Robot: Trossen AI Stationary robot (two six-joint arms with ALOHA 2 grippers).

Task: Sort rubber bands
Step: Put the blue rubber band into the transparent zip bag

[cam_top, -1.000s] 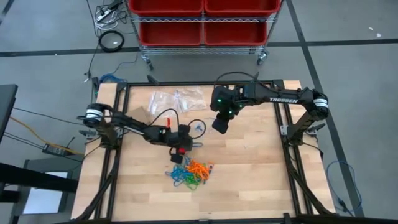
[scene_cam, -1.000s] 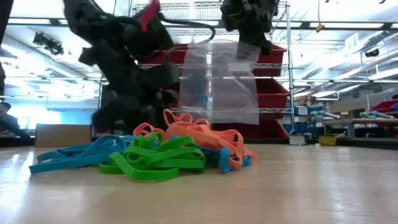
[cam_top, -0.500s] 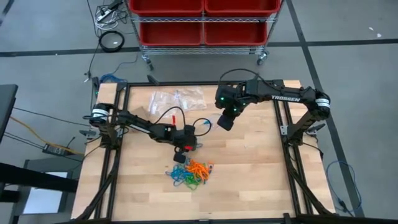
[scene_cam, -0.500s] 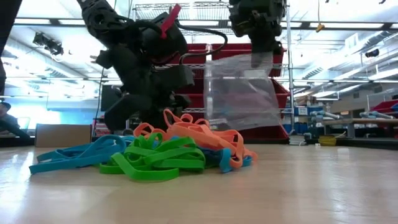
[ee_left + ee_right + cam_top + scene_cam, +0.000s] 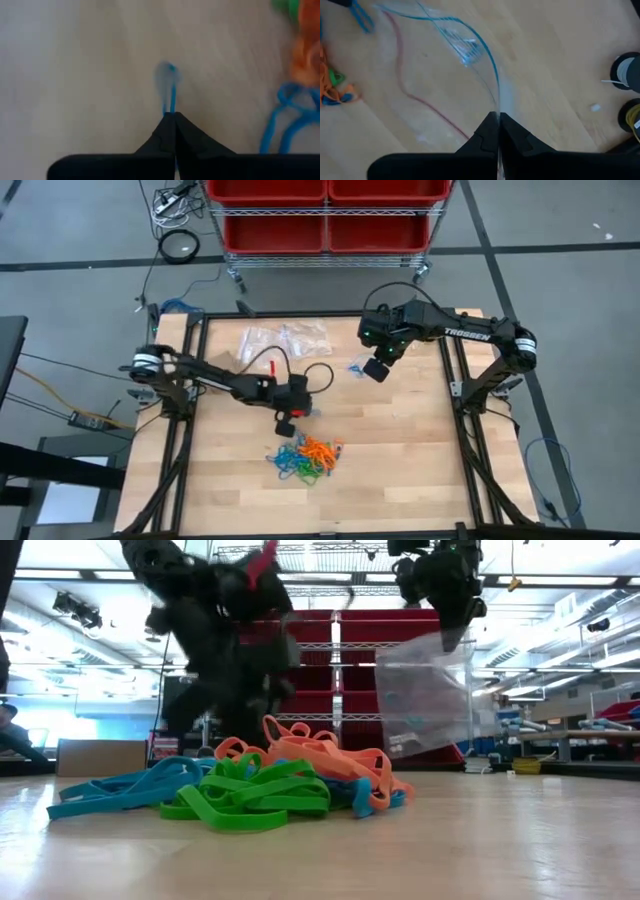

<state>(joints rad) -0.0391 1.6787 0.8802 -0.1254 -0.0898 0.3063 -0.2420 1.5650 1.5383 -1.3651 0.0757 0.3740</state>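
1. Rubber bands (image 5: 305, 459) lay in 1 tangled clump of orange, blue and green on the desk (image 5: 420, 450), toward its near middle; low view showed the same heap (image 5: 250, 790) unsorted.
2. Left tool (image 5: 287, 424) was pressed together on 1 blue band (image 5: 170, 92), just behind the clump; left wrist view showed the thin blue loop sticking out from between the closed fingertips, clear of the pile.
3. Change: 1 s ago the left tool was spread over the far edge of the clump; by now it had snapped shut and sat a little away from the heap. My read: 1 blue band was picked, ready to go into a bag.
4. Right tool (image 5: 377, 370) was pinching the edge of a clear plastic bag (image 5: 465, 45), which hung below it over the far-right part of the desk; a bit of blue showed inside the bag, too blurred to identify.
5. Versus earlier frames: right arm had swung from mid-desk out to the right, and the bag (image 5: 430, 700) slid right in the low view, away from the left arm.
6. Spare bags (image 5: 285, 340) sat at the far edge of the desk, same spot as before. Most of the sorting was not yet done.
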